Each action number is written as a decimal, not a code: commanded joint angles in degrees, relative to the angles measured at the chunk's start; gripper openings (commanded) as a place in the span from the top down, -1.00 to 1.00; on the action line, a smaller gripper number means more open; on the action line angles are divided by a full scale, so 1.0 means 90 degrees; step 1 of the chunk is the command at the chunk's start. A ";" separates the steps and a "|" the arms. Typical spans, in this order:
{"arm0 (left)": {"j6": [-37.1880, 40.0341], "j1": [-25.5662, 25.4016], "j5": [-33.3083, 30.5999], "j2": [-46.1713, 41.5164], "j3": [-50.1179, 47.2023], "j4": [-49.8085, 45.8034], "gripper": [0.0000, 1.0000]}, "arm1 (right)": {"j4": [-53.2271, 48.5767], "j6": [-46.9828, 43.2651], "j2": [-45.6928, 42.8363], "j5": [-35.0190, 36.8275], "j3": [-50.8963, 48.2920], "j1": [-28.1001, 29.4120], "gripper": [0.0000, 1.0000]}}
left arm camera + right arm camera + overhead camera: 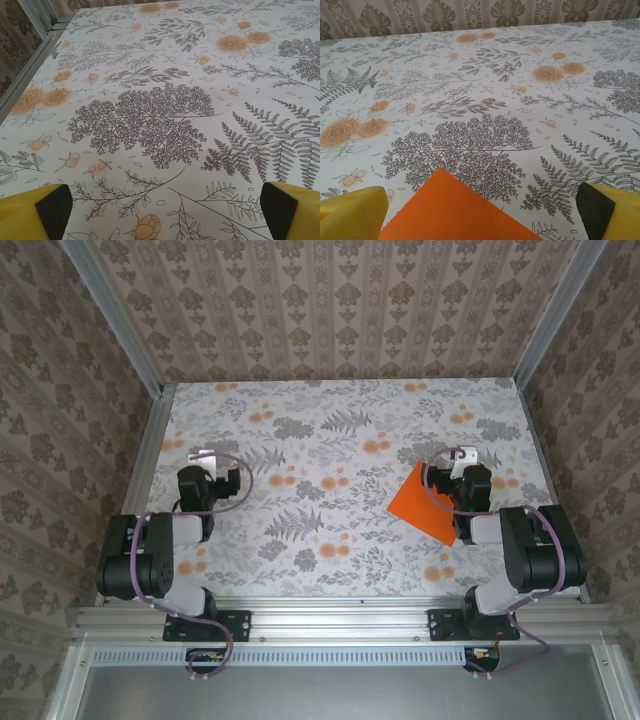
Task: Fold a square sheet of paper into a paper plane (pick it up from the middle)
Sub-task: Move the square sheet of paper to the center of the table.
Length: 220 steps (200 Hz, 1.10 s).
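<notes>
Here, you are at the very start: the square sheet of thin bright orange paper [418, 502] lies flat on the flower-and-fern printed surface [330, 440]. It has no crease that I can see, and the pickup from its middle is not yet done.

Your right pincer [463, 462] stands wide open over the sheet's far-right edge, holding nothing. In its wrist view one orange corner points out between the yellow fingers [350, 215]. The next move, I judge, calls for bringing that pincer over the sheet's centre, lowering it, and pinching the thin paper up without sliding it.

Your left pincer [205, 458] is well apart from the sheet, to its left, equally wide open and empty.

Mind the pale-orange printed flowers [378, 447] near the sheet, which are only pattern. The right arm's black wrist [470, 490] covers the sheet's right part. The patterned side wall [590, 390] beyond the sheet may limit the room to manoeuvre.
</notes>
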 commanded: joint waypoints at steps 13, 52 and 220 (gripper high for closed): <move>0.0141 0.0052 -0.0053 0.0096 0.0131 0.0208 -1.00 | 0.0249 0.0032 0.0059 0.0009 0.0106 0.0042 -1.00; 0.0131 0.0061 -0.0048 0.0096 0.0131 0.0208 -1.00 | 0.0249 0.0035 0.0060 0.0011 0.0106 0.0042 -1.00; -0.0012 0.0062 -0.0376 -0.0132 0.0246 -0.0109 -1.00 | 0.0003 0.0189 -0.0391 0.0661 0.0020 0.0088 -1.00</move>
